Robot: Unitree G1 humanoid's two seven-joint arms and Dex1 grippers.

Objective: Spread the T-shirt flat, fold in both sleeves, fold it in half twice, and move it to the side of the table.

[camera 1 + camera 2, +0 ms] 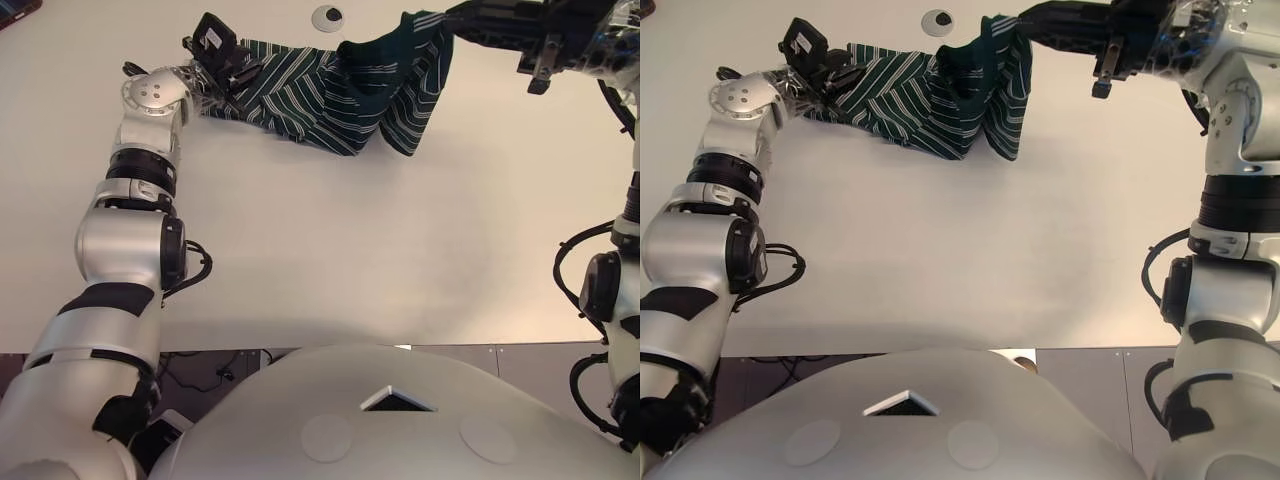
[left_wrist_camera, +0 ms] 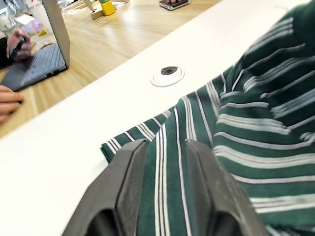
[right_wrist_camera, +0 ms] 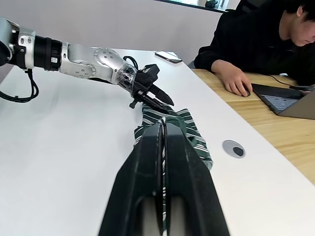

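Okay, nearest to me I see a broad stretch of the white table, and everything that matters sits toward its far edge. The green striped T-shirt lies there, left of centre, bunched and creased rather than flat, running from the far left toward the middle. Its left part rests on the tabletop, while its right part rises off the surface into a hanging fold.

On the far left, my left gripper sits low at the shirt's left end. From its wrist camera I see striped cloth running between the two fingers, and I read them as pinched on that edge. On the far right, my right gripper is raised above the table. Its fingers are pressed together with a thin strip of the shirt caught between them, so that end hangs from it. The two grippers are well apart, with the shirt slung between them.

Just beyond the shirt, a round cable grommet is set into the tabletop near the far edge.
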